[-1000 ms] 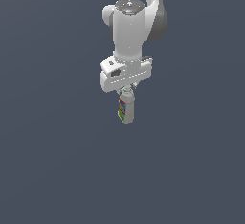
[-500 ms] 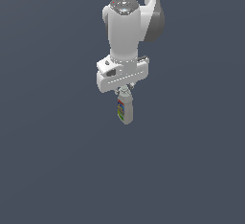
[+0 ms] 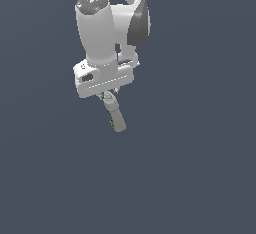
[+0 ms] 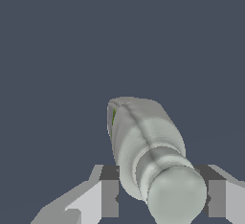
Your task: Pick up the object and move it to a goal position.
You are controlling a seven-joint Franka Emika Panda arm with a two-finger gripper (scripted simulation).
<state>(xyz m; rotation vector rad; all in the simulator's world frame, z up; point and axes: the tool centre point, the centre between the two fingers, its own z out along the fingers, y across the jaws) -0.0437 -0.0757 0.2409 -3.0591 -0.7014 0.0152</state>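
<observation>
the gripper (image 3: 109, 97) hangs in mid-air under the white arm (image 3: 102, 33), its fingers (image 4: 109, 198) closed in on the neck of the pale grey-white bottle (image 3: 114, 115). the bottle hangs below the hand, tilted toward the exterior view's right, cap up between the fingers, a sliver of green label showing, against a plain dark grey-blue backdrop

A bare simulated scene, not a real room

An even, dark blue-grey backdrop (image 3: 200, 178) fills both views, with no floor line, wall, furniture or shadow to mark a place. The white arm (image 3: 100, 33) has smooth, untextured rendered surfaces, and the bottle (image 4: 148, 146) it carries shows the same flat, faceted shading as everything else.
</observation>
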